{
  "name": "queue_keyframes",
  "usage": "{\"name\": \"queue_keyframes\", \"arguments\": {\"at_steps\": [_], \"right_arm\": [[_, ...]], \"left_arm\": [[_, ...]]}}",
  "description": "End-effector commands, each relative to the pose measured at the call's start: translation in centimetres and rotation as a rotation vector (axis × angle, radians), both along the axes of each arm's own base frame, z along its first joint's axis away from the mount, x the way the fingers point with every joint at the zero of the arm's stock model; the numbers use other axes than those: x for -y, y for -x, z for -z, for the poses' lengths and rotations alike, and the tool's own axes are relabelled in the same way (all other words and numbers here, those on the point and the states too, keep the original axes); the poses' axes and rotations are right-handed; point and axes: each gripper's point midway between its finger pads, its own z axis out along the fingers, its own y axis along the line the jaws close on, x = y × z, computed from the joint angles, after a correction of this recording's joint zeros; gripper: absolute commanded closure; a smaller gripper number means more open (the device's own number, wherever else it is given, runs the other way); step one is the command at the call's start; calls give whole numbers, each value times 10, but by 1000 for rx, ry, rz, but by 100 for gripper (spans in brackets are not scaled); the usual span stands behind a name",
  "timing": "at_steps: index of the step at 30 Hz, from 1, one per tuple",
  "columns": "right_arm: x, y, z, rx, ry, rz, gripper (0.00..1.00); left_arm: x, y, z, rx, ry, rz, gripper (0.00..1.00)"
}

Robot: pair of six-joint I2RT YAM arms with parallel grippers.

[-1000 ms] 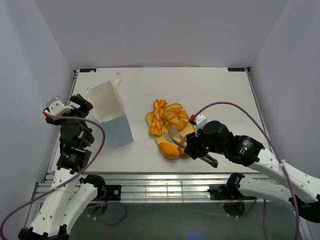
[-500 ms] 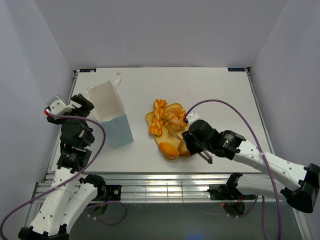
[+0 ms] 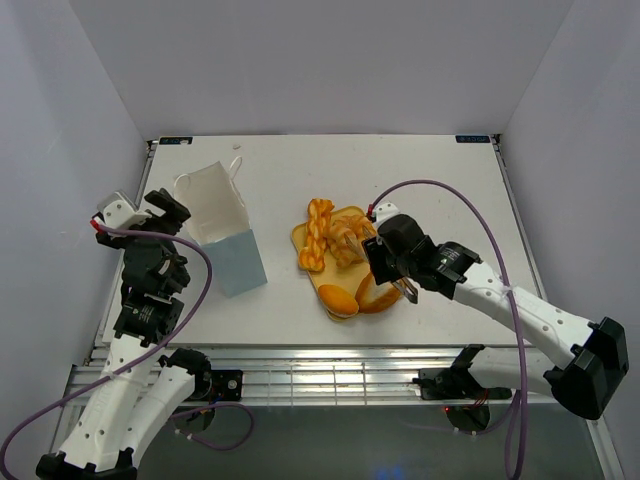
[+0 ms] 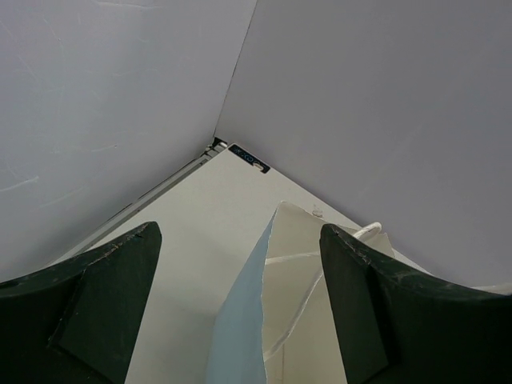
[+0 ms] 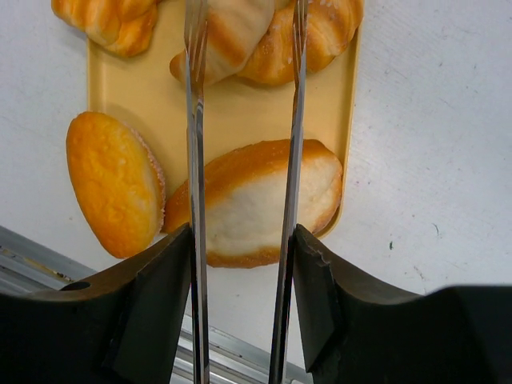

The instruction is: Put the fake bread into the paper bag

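The right gripper [image 5: 240, 240] was clenched on a pair of metal tongs [image 5: 194, 160], with its dark fingers [image 5: 164, 304] pressed against the outside of both blades. The blades stood apart and roughly parallel above the yellow tray [image 5: 240, 112]. One oval roll [image 5: 264, 204], at the tray's near edge, lay beneath them and was wider than the gap. I could not tell whether the blades touched it.

A second oval roll [image 5: 112, 188] lay on the tray's near edge. The croissants [image 3: 350, 238] and the braided twist [image 3: 318, 235] lay on the tray.

The left gripper [image 4: 240, 232] was released, jaws wide. The rim of the paper bag [image 4: 296, 272] showed between them, though I could not confirm contact. The bag stood upright, mouth open, at the table's left side, well apart from the tray.
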Motion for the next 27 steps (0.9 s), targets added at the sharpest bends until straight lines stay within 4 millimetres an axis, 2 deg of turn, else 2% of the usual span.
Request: {"name": "queue_keyframes", "arguments": {"at_steps": [1,10,27], "right_arm": [[-18,-22,-28,74,-90,-28,44],[-23,-38,-16,54,-81,-28,42],[-26,-43,1,3,-82,-44,42]], "left_arm": [[3,2,-11,23,6,25,9],[3,2,-11,22,4,26,9],[4,3,-11,24,4,28,9]]}}
